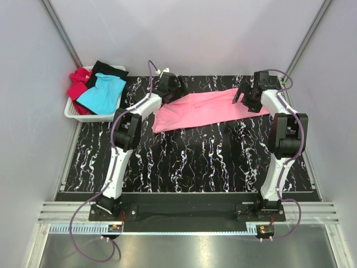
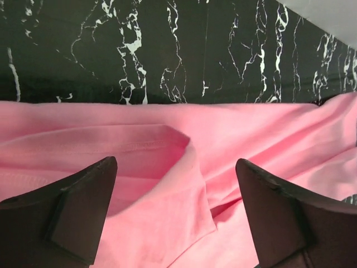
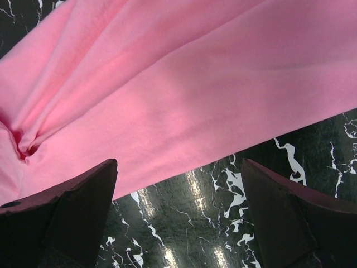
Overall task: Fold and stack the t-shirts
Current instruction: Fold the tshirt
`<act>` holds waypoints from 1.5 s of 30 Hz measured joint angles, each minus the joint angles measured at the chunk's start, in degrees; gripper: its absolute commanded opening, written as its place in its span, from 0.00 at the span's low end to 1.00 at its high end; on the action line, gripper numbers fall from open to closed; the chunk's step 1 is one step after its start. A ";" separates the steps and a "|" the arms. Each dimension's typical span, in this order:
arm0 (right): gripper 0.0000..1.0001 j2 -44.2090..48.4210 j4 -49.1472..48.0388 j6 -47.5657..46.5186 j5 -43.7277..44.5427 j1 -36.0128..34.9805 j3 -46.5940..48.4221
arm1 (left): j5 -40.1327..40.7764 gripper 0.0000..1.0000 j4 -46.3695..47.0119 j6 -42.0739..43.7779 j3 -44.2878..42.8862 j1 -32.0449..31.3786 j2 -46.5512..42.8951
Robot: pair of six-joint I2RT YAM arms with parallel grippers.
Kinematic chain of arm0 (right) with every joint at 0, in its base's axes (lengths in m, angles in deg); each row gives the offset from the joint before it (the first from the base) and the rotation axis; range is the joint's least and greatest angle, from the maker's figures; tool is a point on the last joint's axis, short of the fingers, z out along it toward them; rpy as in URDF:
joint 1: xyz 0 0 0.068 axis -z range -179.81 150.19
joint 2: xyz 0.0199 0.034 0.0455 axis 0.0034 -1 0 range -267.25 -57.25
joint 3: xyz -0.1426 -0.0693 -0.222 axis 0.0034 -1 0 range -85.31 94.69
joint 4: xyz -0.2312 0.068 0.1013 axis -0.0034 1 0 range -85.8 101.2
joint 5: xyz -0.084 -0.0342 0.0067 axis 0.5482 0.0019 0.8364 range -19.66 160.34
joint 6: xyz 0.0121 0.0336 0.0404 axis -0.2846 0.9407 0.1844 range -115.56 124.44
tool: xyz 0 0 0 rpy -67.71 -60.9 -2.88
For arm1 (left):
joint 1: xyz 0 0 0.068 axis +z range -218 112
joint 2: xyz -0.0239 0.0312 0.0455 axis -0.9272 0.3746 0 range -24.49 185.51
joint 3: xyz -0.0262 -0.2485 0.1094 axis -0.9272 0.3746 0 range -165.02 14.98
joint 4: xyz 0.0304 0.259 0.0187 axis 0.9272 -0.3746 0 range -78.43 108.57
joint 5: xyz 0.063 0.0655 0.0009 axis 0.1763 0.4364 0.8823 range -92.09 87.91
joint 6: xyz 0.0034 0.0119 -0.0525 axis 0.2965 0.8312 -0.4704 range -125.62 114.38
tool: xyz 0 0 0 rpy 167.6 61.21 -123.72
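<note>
Black marbled table (image 1: 189, 162): pink t-shirt (image 1: 201, 109) is laid out as a long strip across the far half, between the arms. White basket (image 1: 75, 114) at far left is loaded with turquoise t-shirt (image 1: 103, 92), red t-shirt (image 1: 78, 86) and black t-shirt (image 1: 105, 68). Left gripper (image 2: 175, 167) is spread over the strip's left end, nothing pinched. Right gripper (image 3: 178, 167) is spread over its right edge, nothing held.

No legible text, no readable label on pink t-shirt (image 1: 201, 109), none elsewhere
</note>
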 measured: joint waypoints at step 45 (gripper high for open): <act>1.00 -13.16 -3.13 -17.20 -3.52 1.33 8.35 | 11.43 0.94 -6.91 -15.50 26.27 3.06 -16.70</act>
